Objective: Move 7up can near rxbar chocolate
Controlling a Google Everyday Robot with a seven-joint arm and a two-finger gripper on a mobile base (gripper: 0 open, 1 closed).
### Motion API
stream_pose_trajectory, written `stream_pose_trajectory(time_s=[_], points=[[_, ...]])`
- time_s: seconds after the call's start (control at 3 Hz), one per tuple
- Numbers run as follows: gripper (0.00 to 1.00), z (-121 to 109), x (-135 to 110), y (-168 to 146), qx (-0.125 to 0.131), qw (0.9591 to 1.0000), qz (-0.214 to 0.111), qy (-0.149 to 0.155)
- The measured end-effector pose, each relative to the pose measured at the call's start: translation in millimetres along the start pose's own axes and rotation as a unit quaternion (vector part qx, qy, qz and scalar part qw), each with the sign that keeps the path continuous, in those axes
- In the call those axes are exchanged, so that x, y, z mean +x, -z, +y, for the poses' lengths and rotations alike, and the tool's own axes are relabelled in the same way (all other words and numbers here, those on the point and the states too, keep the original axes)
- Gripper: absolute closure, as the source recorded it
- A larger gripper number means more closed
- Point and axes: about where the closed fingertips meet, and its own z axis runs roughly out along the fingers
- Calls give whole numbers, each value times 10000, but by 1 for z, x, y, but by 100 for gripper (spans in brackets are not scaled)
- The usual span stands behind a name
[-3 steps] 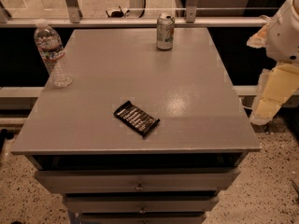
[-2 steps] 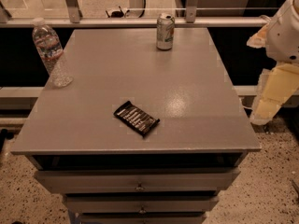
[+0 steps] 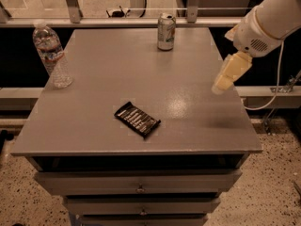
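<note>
The gripper point(image 3: 229, 73), open or closed I cannot tell, hangs over the right edge of the tabletop point(image 3: 113, 69), the upright 7up can point(image 3: 166, 31) standing well apart, farther back and leftward.

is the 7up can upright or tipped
Upright: the 7up can stands at the far edge of the table, silver top up. The gripper hangs over the table's right side, apart from it.

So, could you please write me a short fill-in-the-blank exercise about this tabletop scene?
The 7up can stands upright at the ____ edge of the table.
The rxbar chocolate lies ____ on the table, apart from the can.
The gripper hovers at the picture's ____ side, touching nothing.
Missing words: far; flat; right.
</note>
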Motion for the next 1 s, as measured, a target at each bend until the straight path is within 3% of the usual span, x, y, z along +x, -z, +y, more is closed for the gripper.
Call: stream_pose_trajectory(time_s=[0.33, 0.67, 1.0], points=[[0, -49, -30, -38, 263, 9973, -652, -215], [0, -93, -62, -67, 627, 9856, -1452, -603], [0, -134, -92, -86, 1055, 9671, -2104, -963]])
